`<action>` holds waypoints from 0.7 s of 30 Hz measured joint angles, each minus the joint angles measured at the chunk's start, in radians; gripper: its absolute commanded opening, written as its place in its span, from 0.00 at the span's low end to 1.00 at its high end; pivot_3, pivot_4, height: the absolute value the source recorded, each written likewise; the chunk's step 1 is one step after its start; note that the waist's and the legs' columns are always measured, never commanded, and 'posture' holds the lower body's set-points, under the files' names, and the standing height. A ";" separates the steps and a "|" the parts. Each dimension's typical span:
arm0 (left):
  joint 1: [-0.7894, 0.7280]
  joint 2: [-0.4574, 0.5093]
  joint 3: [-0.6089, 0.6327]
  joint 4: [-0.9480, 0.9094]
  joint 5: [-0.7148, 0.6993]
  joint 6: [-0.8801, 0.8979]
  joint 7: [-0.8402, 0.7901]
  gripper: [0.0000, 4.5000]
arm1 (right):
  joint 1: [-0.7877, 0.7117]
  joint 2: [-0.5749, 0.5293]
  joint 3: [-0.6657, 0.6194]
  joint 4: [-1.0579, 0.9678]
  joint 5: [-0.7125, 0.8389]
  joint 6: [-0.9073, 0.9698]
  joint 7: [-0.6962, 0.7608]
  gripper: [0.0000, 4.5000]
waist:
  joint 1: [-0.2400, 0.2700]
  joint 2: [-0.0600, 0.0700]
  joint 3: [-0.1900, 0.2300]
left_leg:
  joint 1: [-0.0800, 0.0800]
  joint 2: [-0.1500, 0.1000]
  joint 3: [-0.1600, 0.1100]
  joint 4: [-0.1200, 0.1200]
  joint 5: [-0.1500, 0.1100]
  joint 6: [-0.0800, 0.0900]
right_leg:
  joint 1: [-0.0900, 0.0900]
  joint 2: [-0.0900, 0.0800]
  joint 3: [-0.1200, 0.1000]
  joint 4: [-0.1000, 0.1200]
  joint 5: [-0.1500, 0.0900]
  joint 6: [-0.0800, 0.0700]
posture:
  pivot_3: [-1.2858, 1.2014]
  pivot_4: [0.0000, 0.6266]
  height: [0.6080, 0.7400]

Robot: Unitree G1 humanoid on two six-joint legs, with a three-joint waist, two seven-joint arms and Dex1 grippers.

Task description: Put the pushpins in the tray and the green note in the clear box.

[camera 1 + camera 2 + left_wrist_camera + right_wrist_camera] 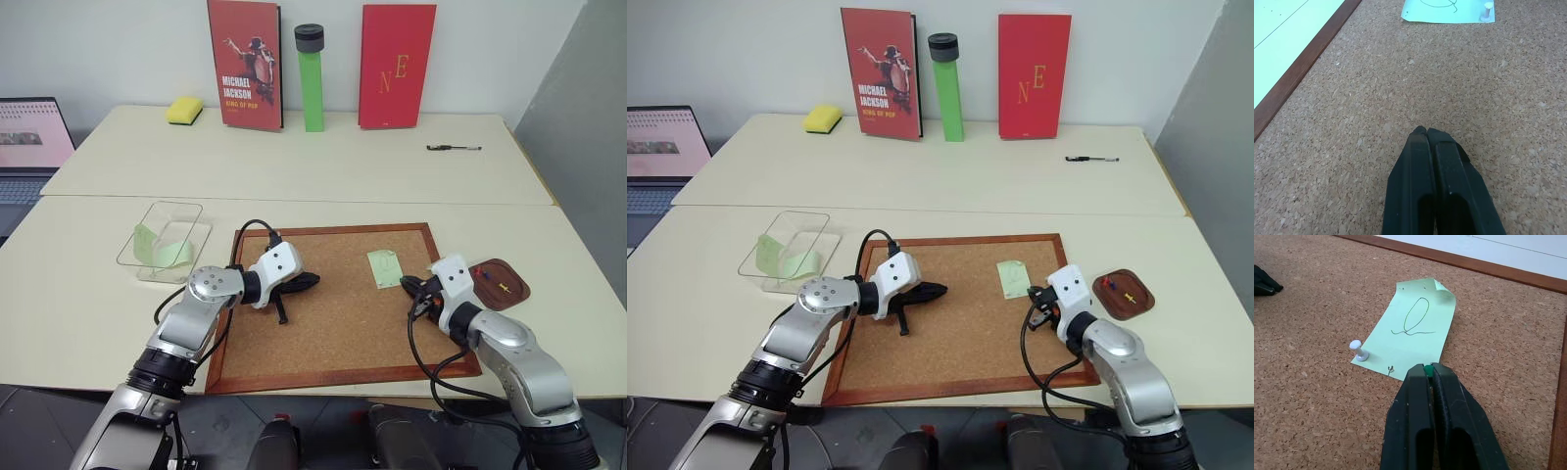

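Right gripper (1429, 368) sits clamped on a green-headed pushpin (1427, 369) at the near edge of the green note (1413, 330); a white pushpin (1357, 350) stands in the note's other near corner, so the paper looks pinned to the cork board (333, 333); the far corner curls up. Left gripper (1427, 132) rests closed and empty over bare cork, well apart from the note. Pin removal seems to be the step in hand; next, I judge, a straight pull out, then a carry to the tray (509, 291), just beside the board's right frame, where a few pins already lie; the clear box (181, 220) waits off the left frame.
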 measured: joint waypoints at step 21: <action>-0.008 0.000 -0.014 0.002 0.004 0.000 0.002 0.00 | 0.094 -0.090 -0.213 -0.149 0.074 0.043 -0.026 0.01 | 0.003 0.000 0.000 | 0.000 0.000 0.000 0.000 0.000 0.000 | 0.000 0.000 0.000 0.000 0.000 0.000 | 0.52 0.24 1.00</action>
